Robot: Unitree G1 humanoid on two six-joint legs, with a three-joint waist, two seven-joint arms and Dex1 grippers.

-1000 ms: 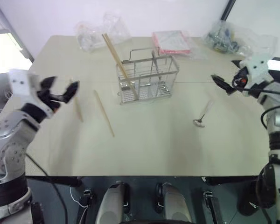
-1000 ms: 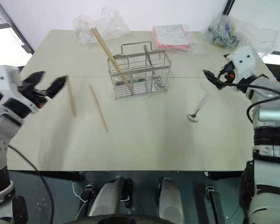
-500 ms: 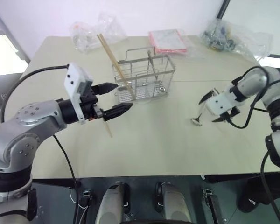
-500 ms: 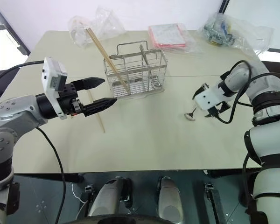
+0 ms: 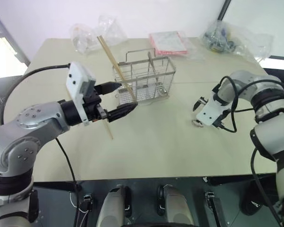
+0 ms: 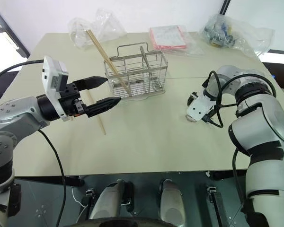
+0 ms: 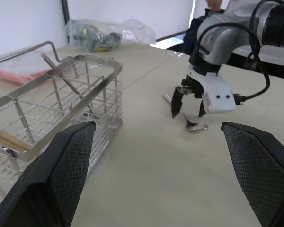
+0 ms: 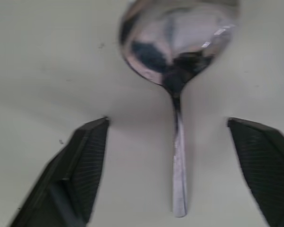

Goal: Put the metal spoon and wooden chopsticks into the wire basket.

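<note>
The wire basket [image 5: 144, 80] stands at the table's middle back, with two wooden chopsticks [image 5: 112, 56] leaning out of its left end. Another chopstick [image 5: 107, 130] lies flat on the table in front of it, partly behind my left arm. My left gripper [image 5: 123, 98] hovers open just left of the basket's front corner, holding nothing. To the right, the metal spoon [image 8: 177, 47] lies on the table. My right gripper [image 7: 188, 111] points down over it, open, one finger on each side of the thin handle with gaps on both sides.
Clear plastic bags sit at the back left [image 5: 92, 33] and back right [image 5: 232, 38], with a pink packet [image 5: 169, 42] between them. A thin metal utensil [image 7: 57, 71] leans inside the basket. Bare tabletop [image 5: 156, 142] stretches between the two grippers.
My right gripper swung down and turned to point at the table, ending astride the spoon. My left gripper moved from the table's left side towards the basket, then held still.
</note>
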